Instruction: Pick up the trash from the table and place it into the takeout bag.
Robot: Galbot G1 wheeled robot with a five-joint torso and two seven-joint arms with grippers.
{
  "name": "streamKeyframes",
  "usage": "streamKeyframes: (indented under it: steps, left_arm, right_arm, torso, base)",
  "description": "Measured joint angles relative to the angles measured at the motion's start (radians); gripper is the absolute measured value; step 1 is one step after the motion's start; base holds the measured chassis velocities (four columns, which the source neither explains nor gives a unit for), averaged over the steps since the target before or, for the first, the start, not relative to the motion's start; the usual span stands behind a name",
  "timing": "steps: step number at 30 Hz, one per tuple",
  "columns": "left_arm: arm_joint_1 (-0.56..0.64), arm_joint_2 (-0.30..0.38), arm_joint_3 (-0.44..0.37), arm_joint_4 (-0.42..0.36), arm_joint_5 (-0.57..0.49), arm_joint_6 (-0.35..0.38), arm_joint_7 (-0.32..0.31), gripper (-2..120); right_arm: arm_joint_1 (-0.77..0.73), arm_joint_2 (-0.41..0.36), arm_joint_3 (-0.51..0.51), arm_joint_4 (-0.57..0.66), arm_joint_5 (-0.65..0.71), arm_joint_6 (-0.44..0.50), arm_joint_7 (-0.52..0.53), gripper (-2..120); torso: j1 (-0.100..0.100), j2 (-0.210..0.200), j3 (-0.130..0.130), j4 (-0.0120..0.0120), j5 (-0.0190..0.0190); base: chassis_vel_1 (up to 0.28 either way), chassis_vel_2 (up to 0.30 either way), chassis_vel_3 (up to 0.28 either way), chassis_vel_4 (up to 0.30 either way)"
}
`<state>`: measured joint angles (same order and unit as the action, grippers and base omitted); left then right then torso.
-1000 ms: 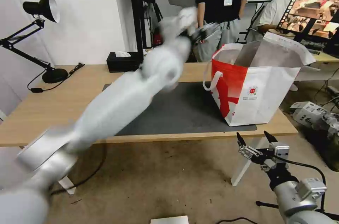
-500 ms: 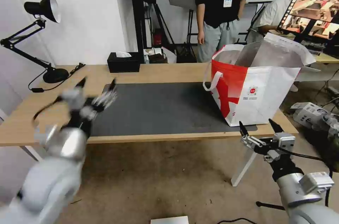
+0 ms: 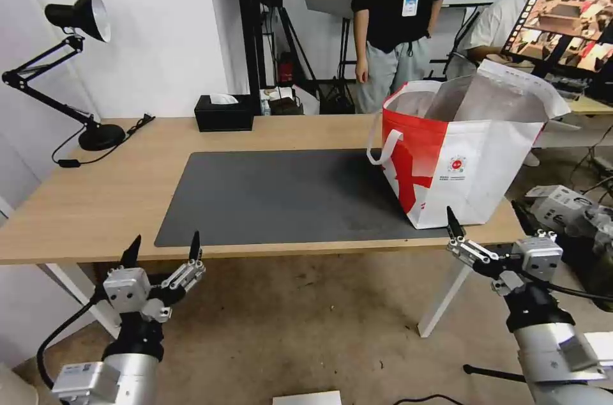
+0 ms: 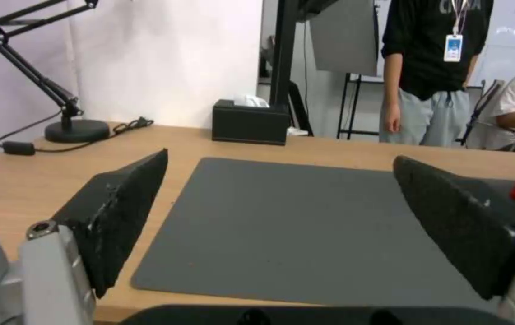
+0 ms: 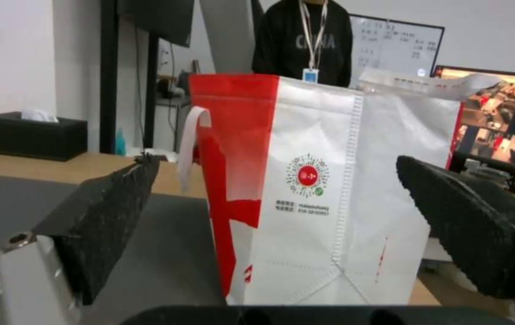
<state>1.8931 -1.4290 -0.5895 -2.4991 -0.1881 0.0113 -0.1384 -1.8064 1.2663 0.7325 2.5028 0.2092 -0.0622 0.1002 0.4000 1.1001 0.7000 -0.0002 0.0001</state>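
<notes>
Takeout bag (image 3: 466, 156) on table (image 3: 76, 200), beyond right hand (image 3: 488, 226).

We log "CHINA" on the standing person's shirt; the takeout bag (image 5: 329, 189) carries a round red logo (image 5: 307, 175), its print unreadable.

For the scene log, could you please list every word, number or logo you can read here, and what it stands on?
Takeout bag: round red logo ringed with dots; the two small lines under it are too small to read.
Bag's top flap: a line of print, too blurred to read.
Standing person's shirt: "CHINA".
Tissue box, desk lamp, table: no text.
</notes>
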Motion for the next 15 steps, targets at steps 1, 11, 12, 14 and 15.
streamKeyframes:
  steps: [1, 11, 12, 14, 15]
  left_arm:
    - [-0.001, 0.0, 0.001, 0.0, 0.0, 0.0, 0.0, 100]
    - [-0.014, 0.004, 0.005, -0.001, -0.009, 0.002, -0.002, 100]
    - [-0.014, 0.004, 0.005, -0.001, -0.009, 0.002, -0.002, 100]
    - [-0.015, 0.005, 0.006, -0.001, -0.011, 0.003, -0.003, 100]
    - [-0.016, 0.005, 0.006, -0.001, -0.011, 0.003, -0.004, 100]
  right_arm:
    - [0.0, 0.0, 0.0, 0.0, 0.0, 0.0, 0.0, 100]
    - [0.001, -0.001, -0.001, -0.001, 0.001, 0.0, 0.001, 100]
    - [0.001, -0.001, -0.001, -0.001, 0.001, 0.0, 0.001, 100]
    - [0.001, -0.001, -0.001, -0.001, 0.002, 0.0, 0.001, 100]
    - [0.001, -0.001, -0.001, -0.001, 0.002, 0.0, 0.001, 100]
  torso:
    - [0.0, 0.0, 0.0, 0.0, 0.0]
    - [0.0, 0.0, 0.0, 0.0, -0.0001]
    - [0.0, 0.0, 0.0, 0.0, -0.0001]
    - [0.0, 0.0, 0.0, 0.0, -0.0001]
    - [0.0, 0.0, 0.0, 0.0001, -0.0001]
  base:
    - [0.0, 0.0, 0.0, 0.0]
    - [0.0, 0.0, 0.0, 0.0]
    - [0.0, 0.0, 0.0, 0.0]
    - [0.0, 0.0, 0.0, 0.0]
    - [0.0, 0.0, 0.0, 0.0]
